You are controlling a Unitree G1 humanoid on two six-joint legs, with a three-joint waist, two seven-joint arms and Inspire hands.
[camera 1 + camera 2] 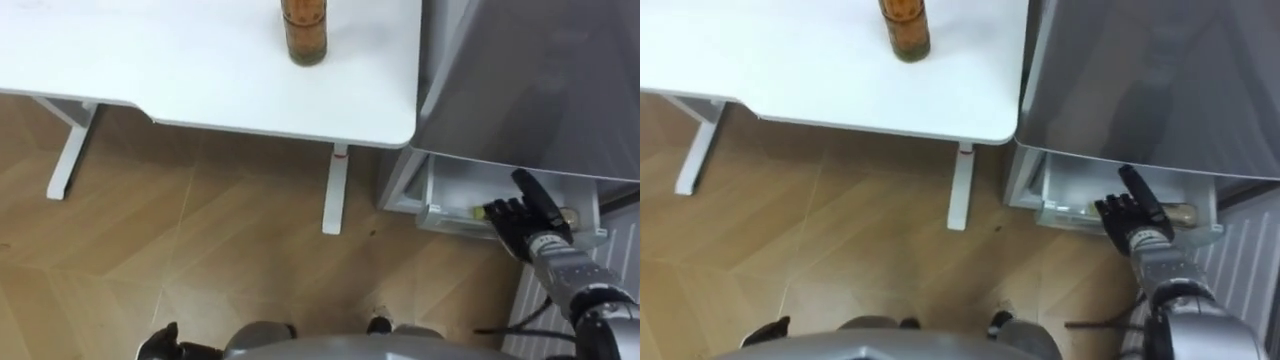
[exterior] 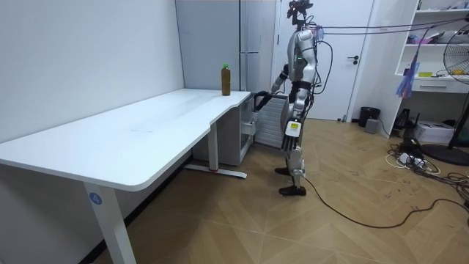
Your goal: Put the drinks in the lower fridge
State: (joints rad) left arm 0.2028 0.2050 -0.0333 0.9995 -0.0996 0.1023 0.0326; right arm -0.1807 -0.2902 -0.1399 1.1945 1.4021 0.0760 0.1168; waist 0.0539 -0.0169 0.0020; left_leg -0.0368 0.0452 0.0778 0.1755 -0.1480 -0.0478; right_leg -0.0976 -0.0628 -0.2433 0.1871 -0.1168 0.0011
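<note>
Your left hand (image 1: 165, 345) sits low, far left of and nearer than your right hand (image 1: 527, 228). The right hand's fingers (image 1: 500, 211) are mostly curled in, one digit straight, and hold nothing. Just beyond and beneath them the lower fridge compartment (image 1: 450, 190) stands open under the fridge (image 1: 540, 80) front. Left of the fingers and farther off, the drink bottle (image 1: 304, 30) stands upright on the white worktop (image 1: 200, 70), well apart from them.

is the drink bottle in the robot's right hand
No, the drink bottle stands upright on the white table, while the right hand is down by the lower fridge compartment.
</note>
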